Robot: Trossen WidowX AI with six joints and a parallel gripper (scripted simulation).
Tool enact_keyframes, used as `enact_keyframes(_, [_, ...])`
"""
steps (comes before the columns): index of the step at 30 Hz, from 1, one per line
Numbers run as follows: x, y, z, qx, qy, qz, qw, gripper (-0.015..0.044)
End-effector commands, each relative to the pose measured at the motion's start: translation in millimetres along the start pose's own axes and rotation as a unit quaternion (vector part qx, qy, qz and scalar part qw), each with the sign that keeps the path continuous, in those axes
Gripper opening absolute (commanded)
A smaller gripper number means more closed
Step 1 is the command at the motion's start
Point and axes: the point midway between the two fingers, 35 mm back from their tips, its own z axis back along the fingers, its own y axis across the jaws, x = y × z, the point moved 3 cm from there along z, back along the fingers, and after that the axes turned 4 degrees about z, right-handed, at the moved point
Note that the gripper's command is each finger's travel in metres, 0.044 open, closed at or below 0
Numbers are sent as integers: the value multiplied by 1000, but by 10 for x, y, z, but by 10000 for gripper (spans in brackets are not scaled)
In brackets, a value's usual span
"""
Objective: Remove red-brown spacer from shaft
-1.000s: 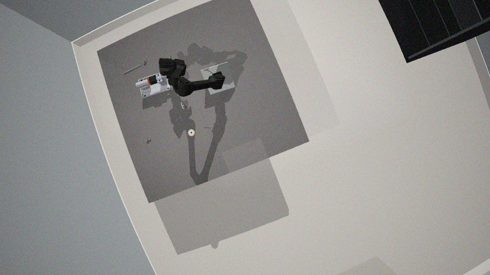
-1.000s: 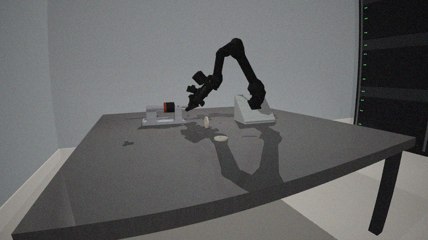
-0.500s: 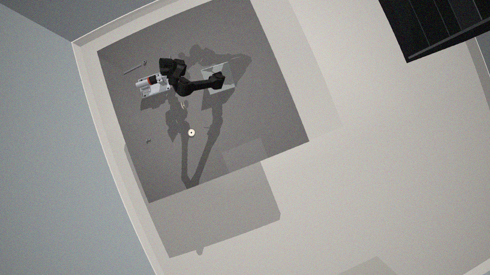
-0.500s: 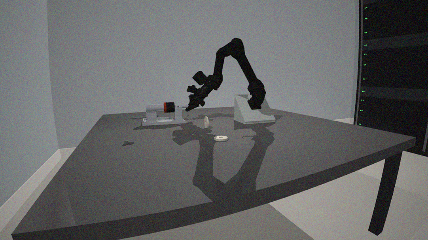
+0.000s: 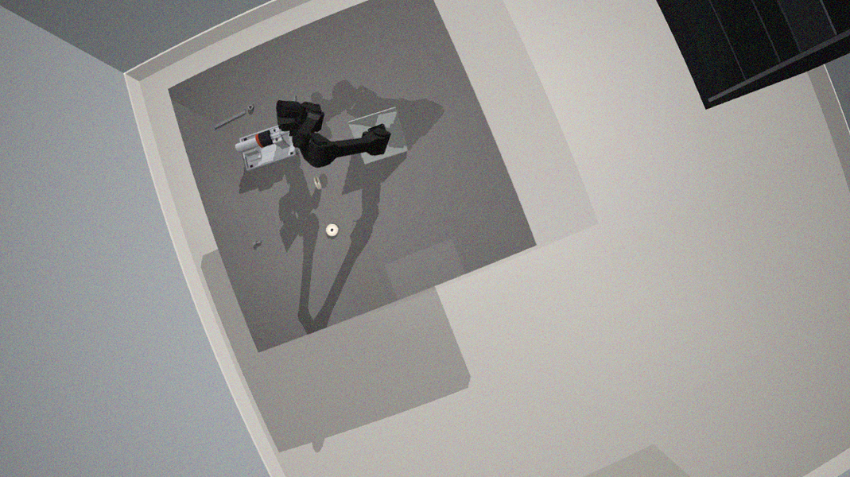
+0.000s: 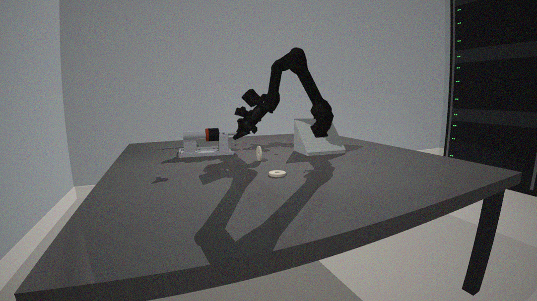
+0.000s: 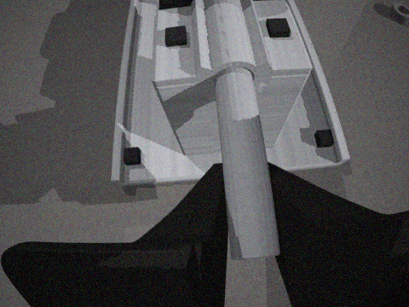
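Observation:
The shaft [image 7: 244,149] [image 6: 231,133] is a pale round bar that sticks out of the smaller bearing block [image 7: 234,38] [image 6: 223,142]. My gripper [image 7: 239,172] [image 6: 236,136] is shut on the shaft near its free end, with a length of bare shaft between the fingers and the block. The red-brown spacer [image 5: 257,139] [image 6: 207,134] is still up on the shaft line, against the big housing block [image 5: 247,146] [image 6: 190,145]. Black spacers [image 5: 266,138] [image 6: 214,134] sit right beside it; their number cannot be told. The shaft inside the spacers and housing is hidden.
One pale disc [image 5: 317,182] [image 6: 259,153] stands on edge near the fixture; another pale disc [image 5: 331,229] [image 6: 277,173] lies flat. A grey rod [image 5: 229,120] and a small ring [image 5: 250,107] lie behind the fixture. A small grey part [image 5: 256,244] [image 6: 159,179] lies farther forward.

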Motion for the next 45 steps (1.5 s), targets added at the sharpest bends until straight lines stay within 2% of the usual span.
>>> enact_keyframes(1, [-8, 3, 10, 2, 0, 0, 1000, 0])
enact_keyframes(45, [-41, 4, 42, 2, 0, 0, 1000, 0])
